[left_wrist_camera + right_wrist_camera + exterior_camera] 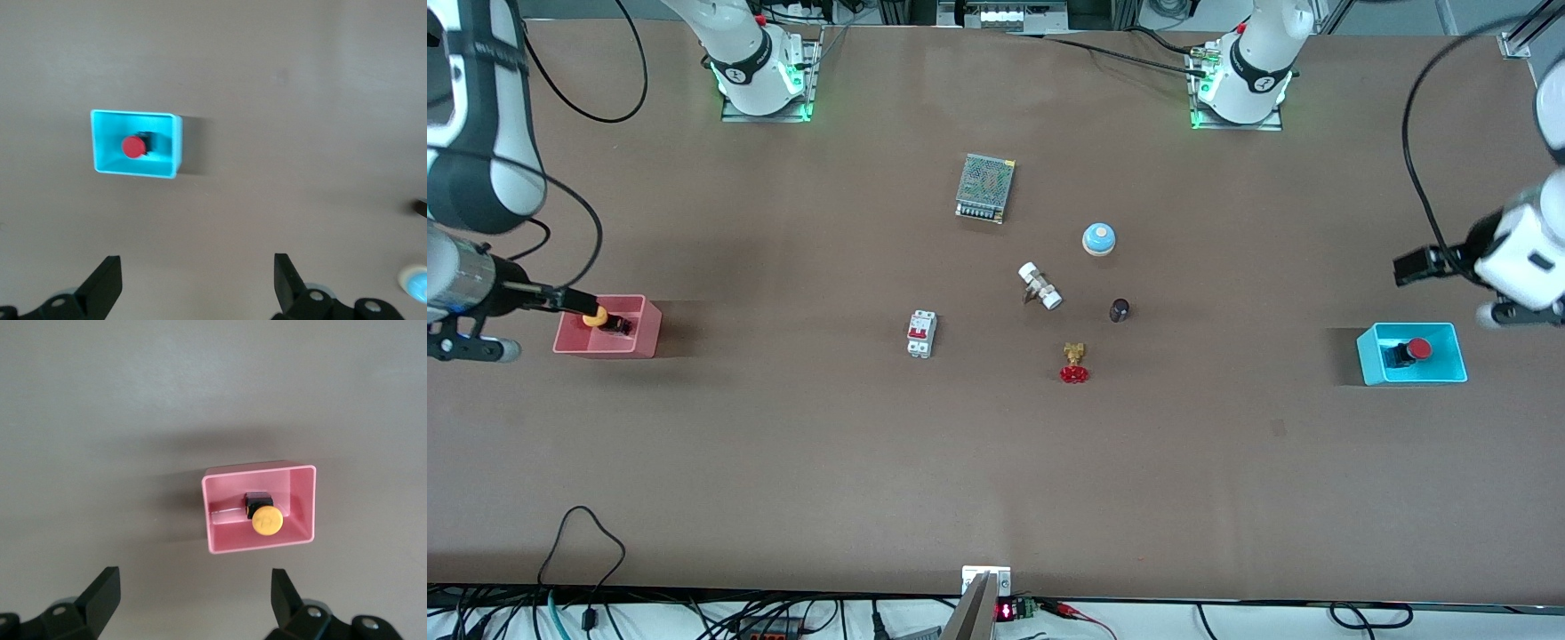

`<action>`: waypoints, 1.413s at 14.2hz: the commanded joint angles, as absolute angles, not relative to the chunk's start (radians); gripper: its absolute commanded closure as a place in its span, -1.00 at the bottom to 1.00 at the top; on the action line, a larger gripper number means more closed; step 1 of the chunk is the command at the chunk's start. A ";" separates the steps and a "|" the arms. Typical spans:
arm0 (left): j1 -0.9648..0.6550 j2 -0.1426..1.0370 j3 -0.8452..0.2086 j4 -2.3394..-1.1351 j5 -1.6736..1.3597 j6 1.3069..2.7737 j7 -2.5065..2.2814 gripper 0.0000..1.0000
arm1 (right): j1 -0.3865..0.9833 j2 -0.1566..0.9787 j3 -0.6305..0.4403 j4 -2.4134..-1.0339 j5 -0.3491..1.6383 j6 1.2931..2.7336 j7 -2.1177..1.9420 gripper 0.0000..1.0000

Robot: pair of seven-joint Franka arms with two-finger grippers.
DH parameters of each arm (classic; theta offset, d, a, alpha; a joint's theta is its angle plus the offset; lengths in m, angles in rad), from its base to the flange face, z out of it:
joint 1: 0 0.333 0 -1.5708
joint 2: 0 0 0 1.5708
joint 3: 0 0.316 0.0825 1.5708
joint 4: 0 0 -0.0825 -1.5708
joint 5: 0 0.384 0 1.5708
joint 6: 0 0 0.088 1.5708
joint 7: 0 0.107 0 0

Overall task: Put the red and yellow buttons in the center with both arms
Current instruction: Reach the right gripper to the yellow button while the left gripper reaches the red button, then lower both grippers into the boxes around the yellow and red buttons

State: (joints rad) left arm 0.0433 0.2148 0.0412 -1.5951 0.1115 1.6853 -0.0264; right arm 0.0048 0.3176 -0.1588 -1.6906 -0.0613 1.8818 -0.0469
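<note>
The orange-yellow button [596, 316] lies in the pink bin [643, 339] at the right arm's end of the table; the right wrist view shows both the button [266, 521] and the bin [222, 520]. My right gripper [560, 299] [193, 579] hangs open and empty above the table beside that bin. The red button [1413, 350] [133, 147] lies in the cyan bin [1369, 360] [105, 143] at the left arm's end. My left gripper [1418, 265] [198, 264] hangs open and empty over the table beside the cyan bin. The brown tabletop center [996, 418] holds several objects.
Around the middle lie a metal mesh power supply [985, 187], a blue dome on a cream base [1099, 238], a white-capped fitting [1040, 285], a small dark cylinder [1120, 309], a red handwheel valve [1074, 365] and a white circuit breaker [921, 333].
</note>
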 commanded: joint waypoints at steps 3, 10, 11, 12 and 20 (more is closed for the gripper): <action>0.158 0.363 0.038 -1.575 0.132 1.860 0.132 -1.00 | -0.072 0.356 -0.153 -1.802 -0.074 2.025 -0.144 -1.00; 0.273 0.460 0.032 -1.762 0.129 2.242 0.279 -1.00 | -0.103 0.425 -0.153 -1.833 -0.074 2.120 -0.219 -1.00; 0.284 0.468 0.031 -1.790 0.129 2.275 0.310 -1.00 | -0.110 0.434 -0.153 -1.833 -0.074 2.128 -0.222 -1.00; 0.291 0.469 0.031 -1.816 0.127 2.299 0.339 -1.00 | -0.127 0.451 -0.152 -1.833 -0.074 2.132 -0.224 -1.00; 0.340 0.526 0.011 -1.853 0.121 2.375 0.374 -0.86 | -0.129 0.506 -0.152 -1.850 -0.074 2.161 -0.235 -1.00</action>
State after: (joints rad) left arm 0.3141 0.5161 0.0344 -1.8465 0.1188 2.3482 0.3377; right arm -0.1216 0.5130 -0.1601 -1.8263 -0.0621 2.1415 -0.2189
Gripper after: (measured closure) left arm 0.026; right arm 0.000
